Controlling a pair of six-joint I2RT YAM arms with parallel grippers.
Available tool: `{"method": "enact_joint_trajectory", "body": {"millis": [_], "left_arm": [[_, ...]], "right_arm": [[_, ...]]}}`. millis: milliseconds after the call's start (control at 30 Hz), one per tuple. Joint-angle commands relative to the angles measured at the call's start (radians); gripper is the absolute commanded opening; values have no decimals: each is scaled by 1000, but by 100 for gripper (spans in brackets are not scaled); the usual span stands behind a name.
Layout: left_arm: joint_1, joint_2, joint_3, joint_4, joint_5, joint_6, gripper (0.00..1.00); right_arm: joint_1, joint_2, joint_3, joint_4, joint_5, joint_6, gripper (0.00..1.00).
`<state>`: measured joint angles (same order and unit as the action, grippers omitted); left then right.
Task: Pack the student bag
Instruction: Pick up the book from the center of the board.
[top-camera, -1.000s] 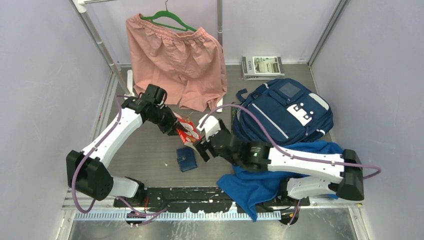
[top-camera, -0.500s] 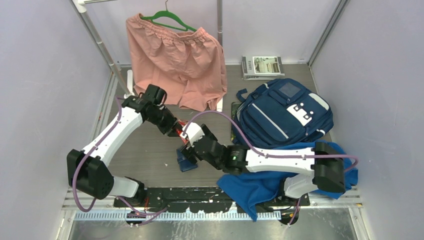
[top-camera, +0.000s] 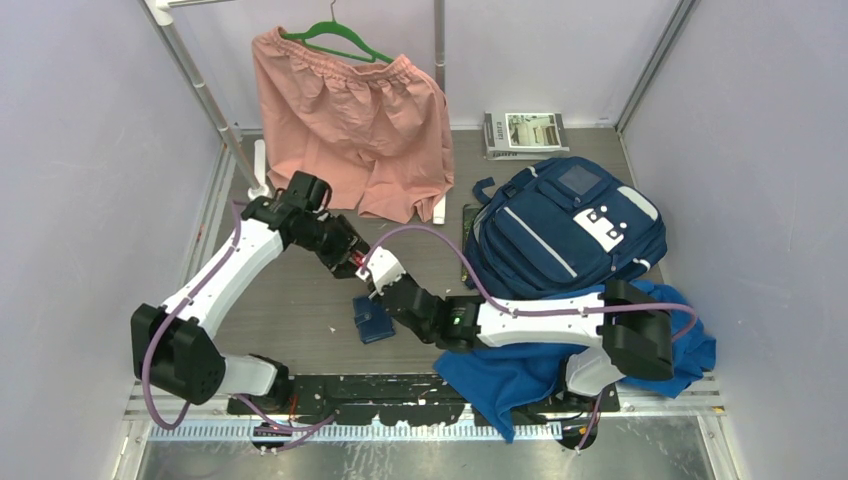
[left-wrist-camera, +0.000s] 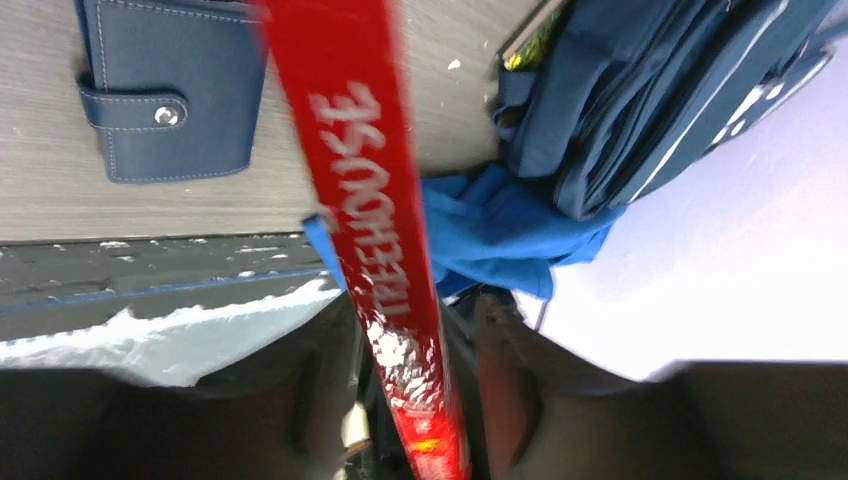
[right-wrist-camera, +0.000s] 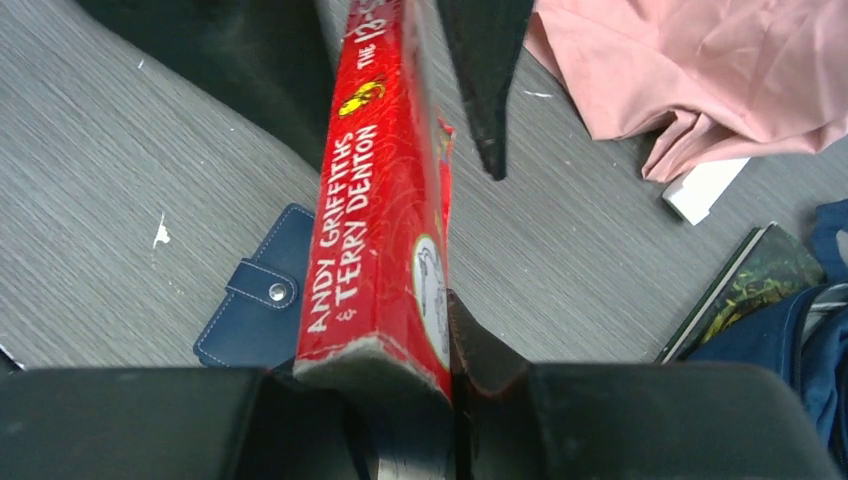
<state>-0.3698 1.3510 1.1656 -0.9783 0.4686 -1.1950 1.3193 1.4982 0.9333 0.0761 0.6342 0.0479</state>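
Note:
The student bag (top-camera: 565, 225), navy with white stripes, lies at the right of the table, and its edge shows in the left wrist view (left-wrist-camera: 640, 90). A red paperback book (top-camera: 364, 263) hangs above the table between both arms. My left gripper (top-camera: 352, 256) is opening to let go of its far end, with the spine (left-wrist-camera: 375, 230) running out between the fingers (left-wrist-camera: 415, 400). My right gripper (top-camera: 377, 277) is shut on the near end, jaws pressed on both covers (right-wrist-camera: 375, 200), midpoint (right-wrist-camera: 390, 375). The left gripper's dark fingers (right-wrist-camera: 485, 70) show at the book's far end.
A small navy wallet (top-camera: 372, 322) lies on the table under the book. A royal-blue cloth (top-camera: 520, 370) is bunched under the right arm. Pink shorts (top-camera: 350, 120) hang at the back, magazines (top-camera: 525, 133) lie at the back right, and a green book (right-wrist-camera: 740, 290) sits beside the bag.
My right arm reached left to the book and its jaws closed from wide open onto the near end. The left arm stayed almost still and its jaws began to open, letting go of the book.

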Motion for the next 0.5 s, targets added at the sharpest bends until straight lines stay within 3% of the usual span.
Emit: {"method": "enact_joint_trajectory", "body": {"millis": [0,67,100,300,367,467], "left_arm": [[15,-94,3,78,50,66,69],[25,-129,20,78,18,115,92],[28,-146,30,77,2,151,96],[34,-296,-15,203,-44,376,94],[39,-334,-30,229,-39,468,95],[63,-340,-41,225,87,559,96]], "right_arm": [[-69,-145,19,-32,-73,121,1],[-179,-213,18,-124,-252,206,1],[-237,-244,17,-161,-364,252,1],[-563,-351,51,-297,-971,392,1],[-673,-359,51,-271,-1188,458,1],[-809,-370,15,-128,-1467,612,1]]}}
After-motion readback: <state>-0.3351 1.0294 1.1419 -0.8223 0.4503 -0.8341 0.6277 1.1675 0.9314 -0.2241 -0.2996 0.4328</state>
